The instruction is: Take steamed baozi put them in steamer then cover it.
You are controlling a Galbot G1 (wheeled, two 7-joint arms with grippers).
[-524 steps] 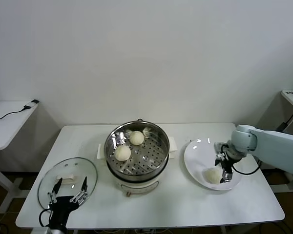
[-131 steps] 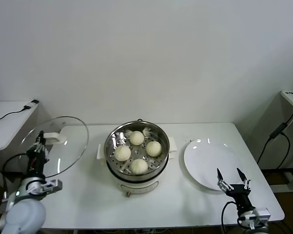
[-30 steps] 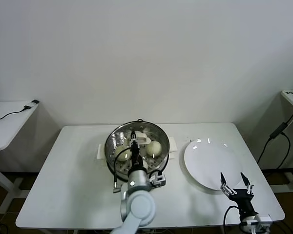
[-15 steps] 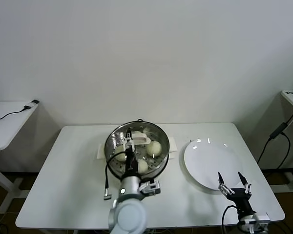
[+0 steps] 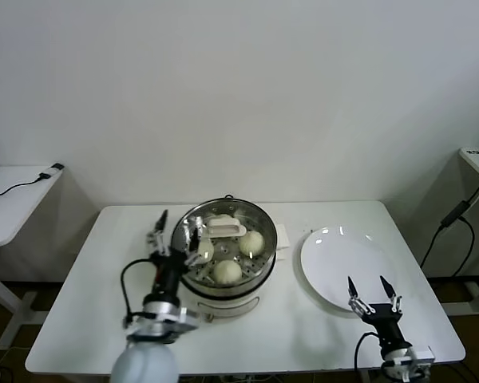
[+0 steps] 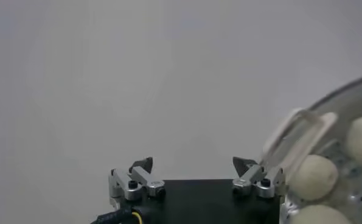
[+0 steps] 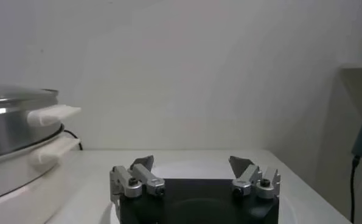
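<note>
Head view: cover [image 5: 223, 230] sits on the steamer [image 5: 223, 275] at bench [image 5: 104, 319] centre, baozi [image 5: 251, 242] inside. My left gripper [image 5: 176, 231], spread wide, hangs beside the steamer's left rim. My right gripper [image 5: 371, 293], also wide, hovers at the front-right edge.

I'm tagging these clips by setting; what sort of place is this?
Probably a lab or test room set up as a kitchen: a bare white table against a plain wall, one steamer, a plate.

Clear glass cover [image 5: 223, 239]: rim barely discernible beside left gripper [image 5: 176, 233]. Fourth cream-white baozi hidden behind cover's white handle [image 5: 226, 230]. Shiny steel steamer [image 6: 351, 158] cut by left wrist frame edge. Right gripper's [image 5: 370, 289] arm cropped below.
</note>
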